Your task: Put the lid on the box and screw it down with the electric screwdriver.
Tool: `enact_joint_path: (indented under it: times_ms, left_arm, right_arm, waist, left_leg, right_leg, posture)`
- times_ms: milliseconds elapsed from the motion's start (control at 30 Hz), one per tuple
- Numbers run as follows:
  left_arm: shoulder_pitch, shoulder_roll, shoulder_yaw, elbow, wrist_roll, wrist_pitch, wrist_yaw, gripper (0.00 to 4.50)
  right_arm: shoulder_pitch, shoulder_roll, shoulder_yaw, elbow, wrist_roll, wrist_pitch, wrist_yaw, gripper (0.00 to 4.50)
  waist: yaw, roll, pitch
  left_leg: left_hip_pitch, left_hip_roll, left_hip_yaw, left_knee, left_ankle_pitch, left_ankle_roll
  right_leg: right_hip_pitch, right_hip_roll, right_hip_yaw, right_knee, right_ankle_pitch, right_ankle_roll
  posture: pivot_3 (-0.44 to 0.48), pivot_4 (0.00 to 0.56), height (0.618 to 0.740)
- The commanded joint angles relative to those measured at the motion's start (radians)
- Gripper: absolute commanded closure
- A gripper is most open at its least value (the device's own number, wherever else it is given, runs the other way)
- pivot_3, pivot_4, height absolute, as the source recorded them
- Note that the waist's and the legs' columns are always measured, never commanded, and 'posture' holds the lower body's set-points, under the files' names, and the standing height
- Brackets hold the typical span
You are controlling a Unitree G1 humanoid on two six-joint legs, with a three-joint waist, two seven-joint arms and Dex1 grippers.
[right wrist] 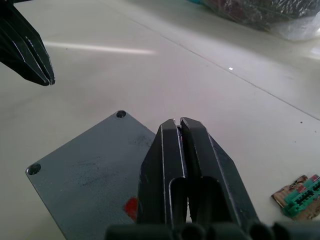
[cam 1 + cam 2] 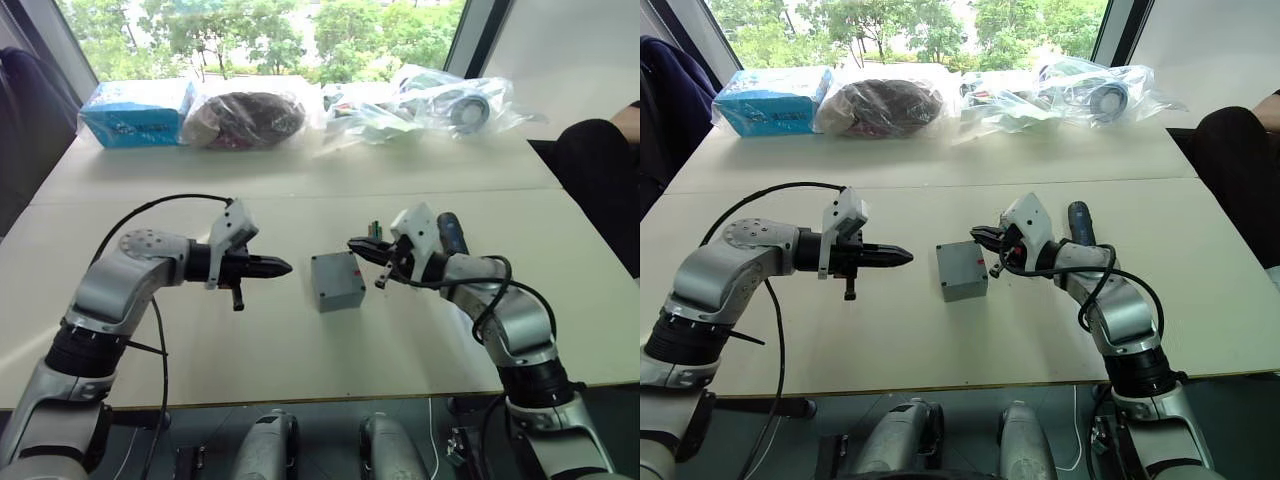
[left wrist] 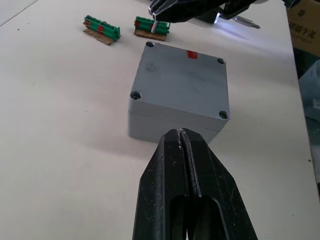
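The grey box [image 2: 340, 292] stands in the middle of the table with the flat grey lid [image 3: 185, 85] lying on top of it; the lid shows a screw hole in each corner and a small red mark. My left gripper [image 2: 285, 267] is shut and empty, pointing at the box from its left, a short way off. Shut as well, my right gripper [image 2: 355, 246] hovers just over the box's right far corner. The electric screwdriver [image 2: 1080, 222], black and blue, lies on the table behind my right wrist.
Two small green parts [image 3: 102, 29] on brown card lie just beyond the box. At the table's far edge are a blue carton [image 2: 135, 112] and several plastic bags [image 2: 420, 105]. A person's dark sleeve [image 2: 600, 150] is at the right.
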Motion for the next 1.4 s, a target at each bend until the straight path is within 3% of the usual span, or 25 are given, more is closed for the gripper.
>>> enact_joint_path:
  times_ms: [33,1400]
  left_arm:
    - [-0.011,-0.003,0.036,-0.036,-0.021,-0.004,0.016,4.50]
    - [-0.012,-0.031,0.011,-0.023,-0.005,-0.038,0.033,4.50]
  right_arm:
    - [-0.016,0.005,0.010,-0.002,-0.010,-0.030,-0.003,4.49]
    - [0.008,-0.016,-0.020,-0.029,0.044,0.026,0.003,4.49]
  waist:
    - [0.000,0.000,0.000]
    - [0.000,0.000,0.000]
  left_leg:
    - [0.000,0.000,0.000,0.000,0.000,0.000]
    - [0.000,0.000,0.000,0.000,0.000,0.000]
  right_leg:
    - [0.000,0.000,0.000,0.000,0.000,0.000]
    - [0.000,0.000,0.000,0.000,0.000,0.000]
  posture:
    - [0.000,0.150,0.740]
    - [0.000,0.150,0.740]
